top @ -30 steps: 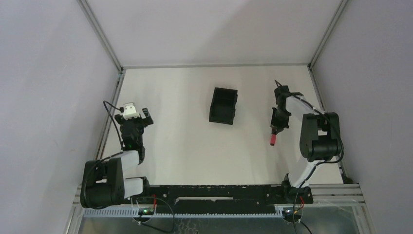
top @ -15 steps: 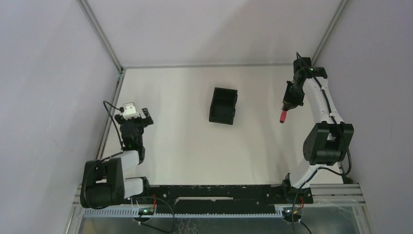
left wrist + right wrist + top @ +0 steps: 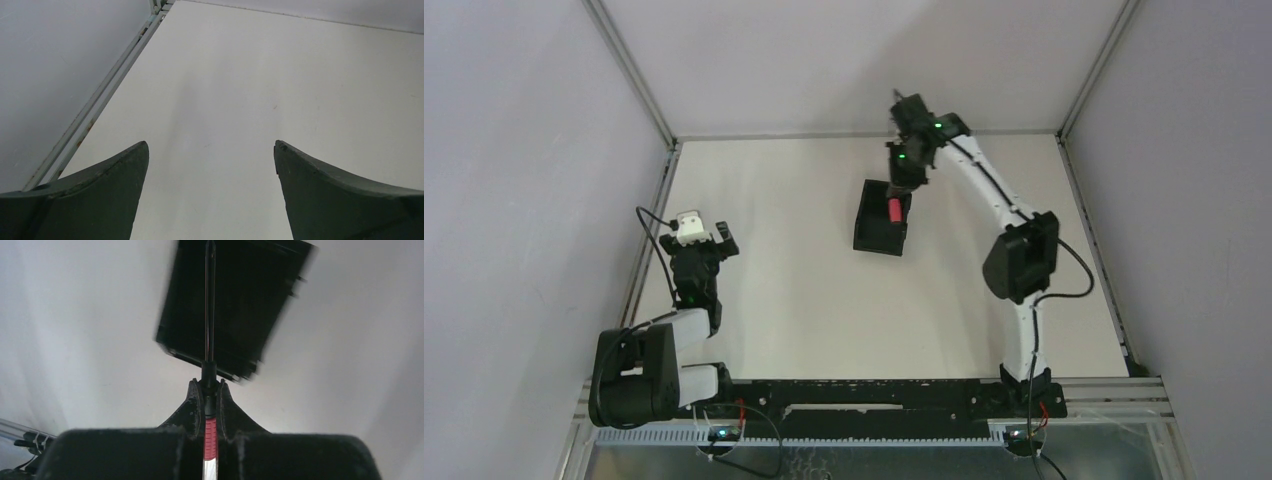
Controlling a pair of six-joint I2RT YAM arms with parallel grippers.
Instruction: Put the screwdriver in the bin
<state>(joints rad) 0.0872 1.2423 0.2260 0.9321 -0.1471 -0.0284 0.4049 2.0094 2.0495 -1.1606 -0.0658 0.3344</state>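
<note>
The right gripper (image 3: 900,182) is pinching the screwdriver (image 3: 893,210), its two fingers pressed against the tool's sides. It hangs above the far end of the bin (image 3: 864,228), and the red handle shows over the bin's opening from above.

The step in hand looks like the release. To do it well, I would centre the tool over the middle of the opening rather than near a wall. I would also come lower before letting go, because a thin round tool dropped from height is likely to bounce or roll off a rim. Lining the long axis up with the bin's longer side should give it the most room, and in the wrist view the shaft already runs roughly that way. Then the fingers can part cleanly.

From the wrist, the screwdriver (image 3: 209,371) is a slim dark metal shaft with a black collar and a red handle. The bin (image 3: 175,315) is a black rectangular box (plastic by its look) with an open top and straight walls. The tabletop (image 3: 250,75) is smooth, matte and off-white, marked by a few faint specks.

The left gripper (image 3: 210,190) rests well apart at the left side, with its curved dark fingers spread and nothing between them.
</note>
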